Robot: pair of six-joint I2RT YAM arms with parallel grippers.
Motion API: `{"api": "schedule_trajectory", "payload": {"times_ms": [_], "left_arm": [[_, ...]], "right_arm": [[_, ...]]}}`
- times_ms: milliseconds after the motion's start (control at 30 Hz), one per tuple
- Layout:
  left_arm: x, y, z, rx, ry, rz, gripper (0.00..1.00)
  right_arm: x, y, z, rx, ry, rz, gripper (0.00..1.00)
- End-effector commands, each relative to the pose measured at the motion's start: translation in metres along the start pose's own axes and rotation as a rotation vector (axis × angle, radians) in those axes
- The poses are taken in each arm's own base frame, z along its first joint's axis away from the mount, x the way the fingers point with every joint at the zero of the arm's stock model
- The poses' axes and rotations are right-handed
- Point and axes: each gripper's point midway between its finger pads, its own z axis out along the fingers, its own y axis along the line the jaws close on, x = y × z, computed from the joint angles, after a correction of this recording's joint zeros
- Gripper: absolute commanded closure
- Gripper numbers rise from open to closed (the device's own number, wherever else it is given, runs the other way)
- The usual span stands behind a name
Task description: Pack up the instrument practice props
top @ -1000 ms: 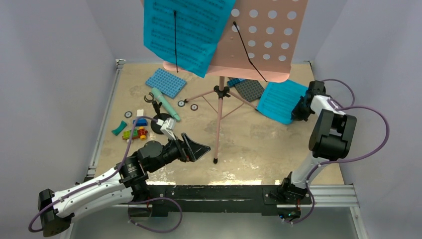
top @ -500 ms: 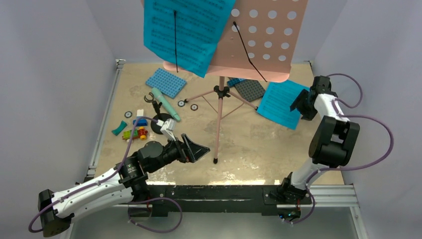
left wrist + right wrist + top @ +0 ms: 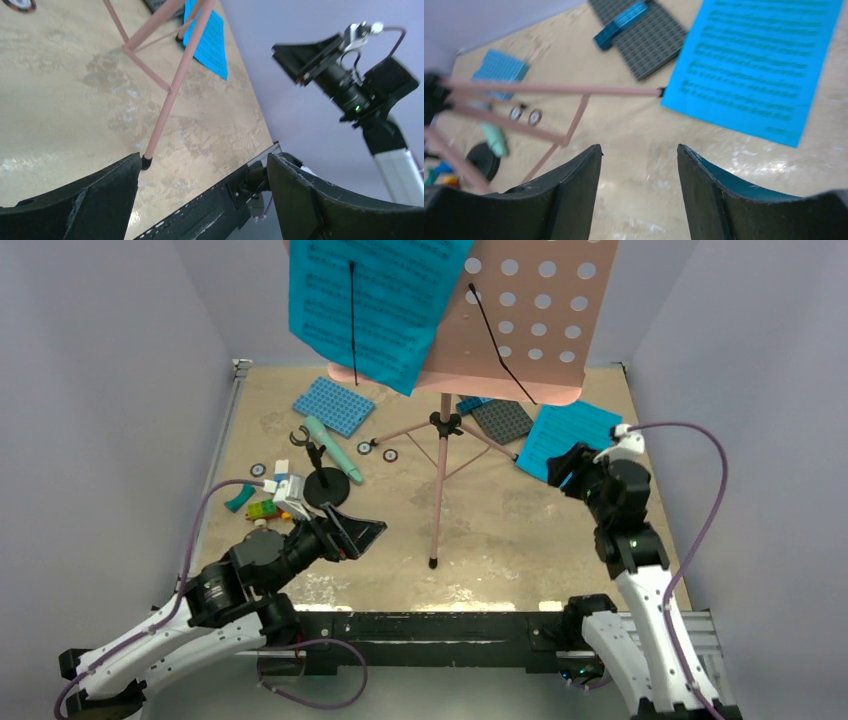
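The pink music stand [image 3: 530, 320] rises mid-table on its tripod legs [image 3: 170, 85], with one cyan sheet [image 3: 375, 300] on its perforated board. Another cyan sheet [image 3: 570, 435] lies flat on the table at the right [image 3: 754, 65]. My right gripper [image 3: 570, 465] hovers open just in front of it, with nothing between its fingers [image 3: 639, 147]. The mint microphone [image 3: 335, 450] lies at the left beside the black mic stand [image 3: 322, 485]. My left gripper [image 3: 355, 530] is wide open and empty [image 3: 202, 160], raised high, near the tripod's front foot.
A blue baseplate [image 3: 333, 405] lies at the back left and a grey baseplate [image 3: 500, 420] behind the stand. Small coloured bricks [image 3: 262, 505] sit at the left beside my left arm. Two small round discs [image 3: 378, 451] lie near the microphone. Walls close three sides.
My right gripper opened and let go of the cyan sheet, which now lies flat; that arm has risen. My left arm shifted a little left.
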Motion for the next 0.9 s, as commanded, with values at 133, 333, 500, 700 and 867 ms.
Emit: {"api": "schedule_trajectory", "payload": {"times_ms": [133, 333, 500, 700, 867], "left_arm": [[-0.066, -0.011, -0.037, -0.029, -0.202, 0.165, 0.03], [-0.098, -0.030, -0.042, -0.038, -0.276, 0.276, 0.03], [-0.124, -0.045, -0.049, -0.066, -0.320, 0.356, 0.03], [-0.167, -0.068, -0.071, -0.037, -0.478, 0.443, 0.07], [-0.212, -0.117, -0.089, 0.025, -0.593, 0.539, 0.09]], "right_arm": [[0.039, 0.060, -0.068, -0.357, -0.112, -0.191, 0.42], [0.025, 0.111, -0.105, -0.508, -0.148, -0.323, 0.43], [0.004, 0.164, -0.135, -0.601, -0.230, -0.447, 0.43], [-0.021, 0.224, -0.170, -0.715, -0.312, -0.487, 0.42], [-0.064, 0.269, -0.188, -0.751, -0.386, -0.401, 0.40]]}}
